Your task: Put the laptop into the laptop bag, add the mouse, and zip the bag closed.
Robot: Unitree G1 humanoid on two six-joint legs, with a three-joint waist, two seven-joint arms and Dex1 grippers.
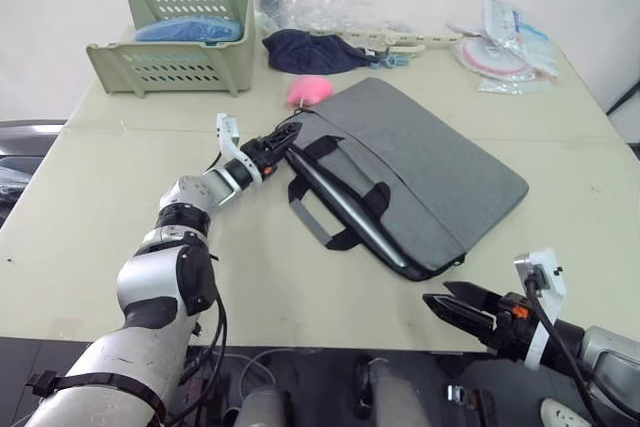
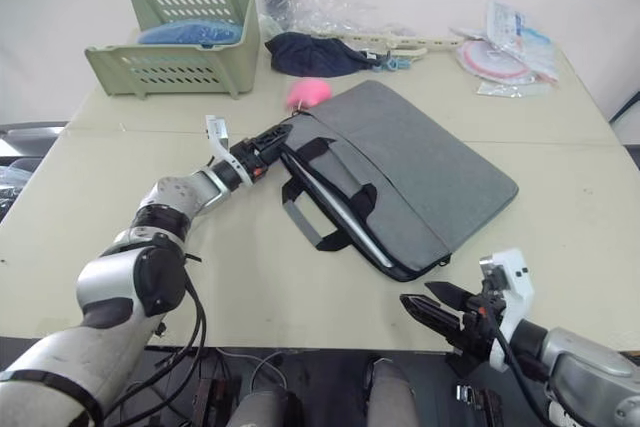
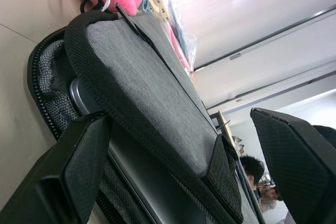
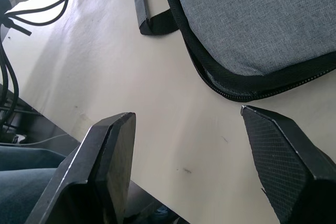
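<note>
The grey laptop bag point(image 1: 430, 162) lies flat across the middle of the table, its mouth unzipped along the near-left side, with its black handles point(image 1: 335, 217) spread there. The silver laptop point(image 1: 352, 219) sits inside; just its edge shows in the mouth, and its corner point(image 3: 80, 97) appears in the left wrist view. My left gripper point(image 1: 287, 137) is open at the bag's far-left corner, its fingers either side of the upper flap point(image 3: 142, 87). My right gripper point(image 1: 452, 305) hangs open over the table's front edge, short of the bag's near corner point(image 4: 247, 87). The mouse is out of view.
A pink fluffy blob point(image 1: 310, 90) lies just behind the bag's left corner. Behind it are a navy cloth bundle point(image 1: 310, 50), a green slotted basket point(image 1: 180, 42) at the back left, and plastic packets point(image 1: 505, 47) at the back right.
</note>
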